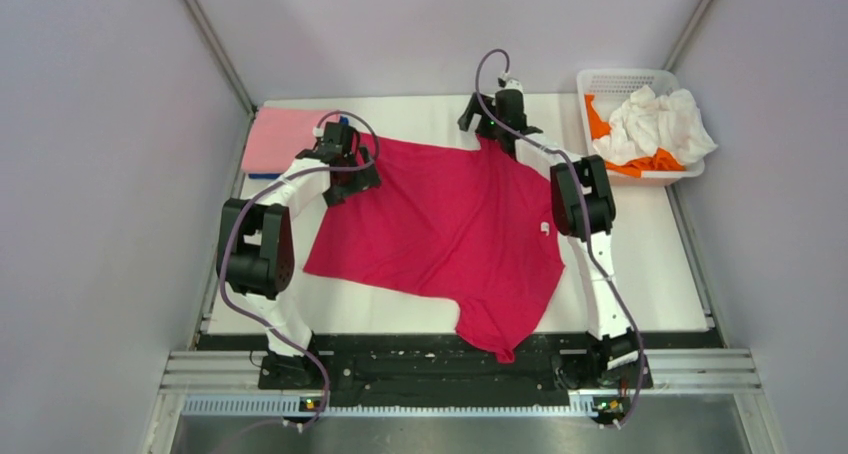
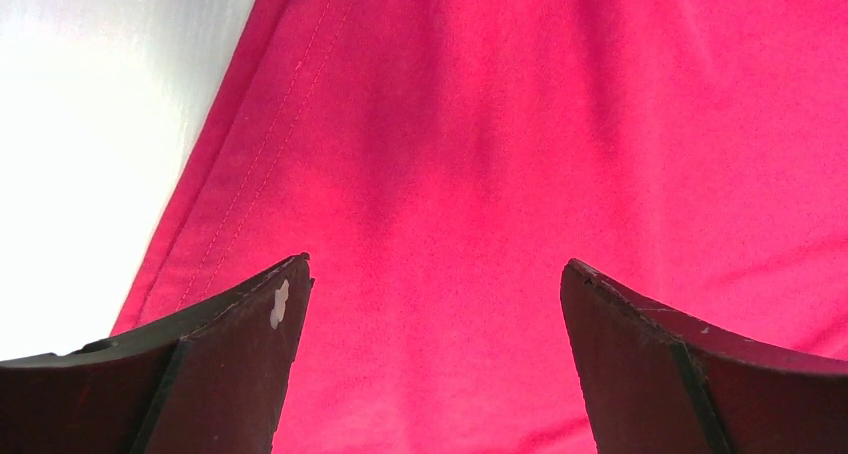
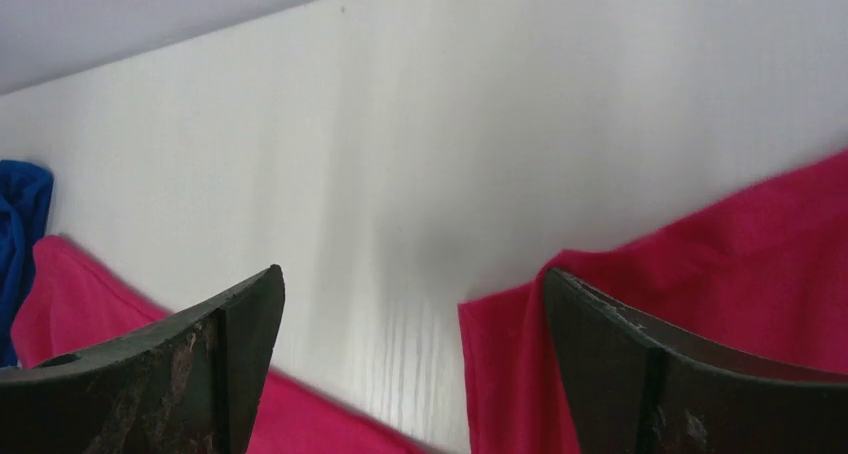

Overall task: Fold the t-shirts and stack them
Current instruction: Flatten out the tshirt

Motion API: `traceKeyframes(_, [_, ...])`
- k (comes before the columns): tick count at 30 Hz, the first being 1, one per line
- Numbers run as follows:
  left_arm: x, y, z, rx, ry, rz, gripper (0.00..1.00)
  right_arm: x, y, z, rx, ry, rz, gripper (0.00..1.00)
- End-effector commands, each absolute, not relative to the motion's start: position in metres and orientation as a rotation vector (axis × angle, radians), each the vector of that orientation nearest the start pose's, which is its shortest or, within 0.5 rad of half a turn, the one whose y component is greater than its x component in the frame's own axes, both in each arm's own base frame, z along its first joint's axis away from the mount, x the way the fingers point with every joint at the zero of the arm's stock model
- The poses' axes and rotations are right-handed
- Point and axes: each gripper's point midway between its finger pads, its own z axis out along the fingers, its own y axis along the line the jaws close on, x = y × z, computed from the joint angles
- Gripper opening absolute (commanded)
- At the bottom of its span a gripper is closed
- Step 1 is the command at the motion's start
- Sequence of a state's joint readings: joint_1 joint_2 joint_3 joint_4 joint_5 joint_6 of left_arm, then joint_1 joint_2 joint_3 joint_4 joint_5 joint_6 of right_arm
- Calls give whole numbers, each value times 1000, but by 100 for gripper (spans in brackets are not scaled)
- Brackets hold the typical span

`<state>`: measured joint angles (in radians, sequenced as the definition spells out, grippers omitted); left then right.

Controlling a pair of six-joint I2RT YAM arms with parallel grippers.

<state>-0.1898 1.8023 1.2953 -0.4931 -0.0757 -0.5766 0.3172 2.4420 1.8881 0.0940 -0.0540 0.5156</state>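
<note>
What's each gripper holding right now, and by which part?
Nothing held. Left gripper and right gripper are both open at the crimson t-shirt, no cloth pinched.

I see a white mesh basket (image 1: 600, 80) to the right of the right tool (image 1: 495, 134), at the far right corner of the white desk (image 1: 650, 259).

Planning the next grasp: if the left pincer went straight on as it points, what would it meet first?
Most likely the red shirt: the open left pincer points at its cloth beside the stitched hem, nothing between. The gap is unclear.
</note>
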Motion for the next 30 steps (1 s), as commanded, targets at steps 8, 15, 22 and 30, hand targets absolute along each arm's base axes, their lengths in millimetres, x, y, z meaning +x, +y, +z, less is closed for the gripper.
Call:
traceKeyframes(8, [428,-93,102,-518,2460,-244,99,651,228,138,29,1990,436,99])
traceKeyframes(15, [465,-94,111,-541,2413,-227,99,551,176,131,171,2162,228,99])
traceKeyframes(22, [488,-109,94,-525,2477,-273,99,450,153,83,260,2378,135,99])
traceKeyframes(30, [493,-121,60,-535,2563,-313,99,455,137,49,273,2457,50,99])
